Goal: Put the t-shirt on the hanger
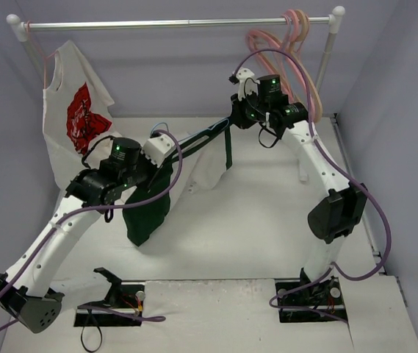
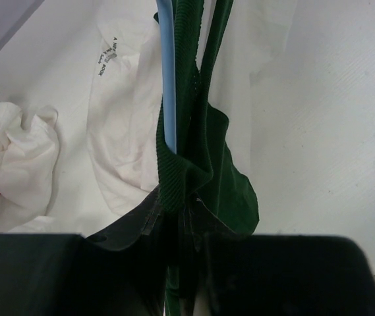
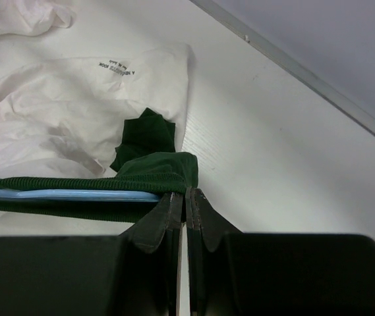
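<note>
Left gripper (image 2: pixel 176 212): jaws pinched almost shut on a ribbed fold of the t-shirt (image 2: pixel 217 164), at one end of the hanger (image 2: pixel 168 79). The blue bar runs down into that fold; cannot tell whether the jaws catch it too.

Right gripper (image 3: pixel 186 197): jaws closed tight on green fabric at the hanger's other end. The bar's tip stops just short of the fingertips.

Between them the shirt is strung along the hanger, bar inside the fabric. Loose cloth droops below the hanger near each end.

Likely reason: gripping at opposite ends keeps the fabric stretched so the bar can seat along the shoulders, and carries the hanger clear of the table.

Below the hanger: crumpled white cloth (image 3: pixel 62 112). Behind and above the hanger: rail (image 1: pixel 179 24).
</note>
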`<state>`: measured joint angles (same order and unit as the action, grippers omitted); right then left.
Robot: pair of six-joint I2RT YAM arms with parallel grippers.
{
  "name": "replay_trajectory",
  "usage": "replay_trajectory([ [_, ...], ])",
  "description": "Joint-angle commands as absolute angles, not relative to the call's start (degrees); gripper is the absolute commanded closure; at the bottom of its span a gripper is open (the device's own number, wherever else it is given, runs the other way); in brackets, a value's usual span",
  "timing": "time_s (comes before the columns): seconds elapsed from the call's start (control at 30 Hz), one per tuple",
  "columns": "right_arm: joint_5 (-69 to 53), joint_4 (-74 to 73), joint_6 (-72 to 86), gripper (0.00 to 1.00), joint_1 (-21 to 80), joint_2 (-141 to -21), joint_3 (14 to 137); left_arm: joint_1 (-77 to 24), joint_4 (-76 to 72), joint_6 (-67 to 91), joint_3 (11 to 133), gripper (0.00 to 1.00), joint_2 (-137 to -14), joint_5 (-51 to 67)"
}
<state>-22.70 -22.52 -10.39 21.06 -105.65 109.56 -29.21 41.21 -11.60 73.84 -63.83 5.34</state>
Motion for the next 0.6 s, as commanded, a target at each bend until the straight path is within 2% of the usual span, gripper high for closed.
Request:
replay_trajectory([
  [0.0,-12.7,-17.1,-15.0,1.00,19.5,-103.3,113.3,-28.8,45.9,-12.8,78.0,1.00,-62.8,1.8],
  [0.57,-11.5,-19.9,-17.4,1.00,27.8,-99.1,115.0,-31.0,47.6,-12.9,82.5,1.00,-67.7,-1.1],
])
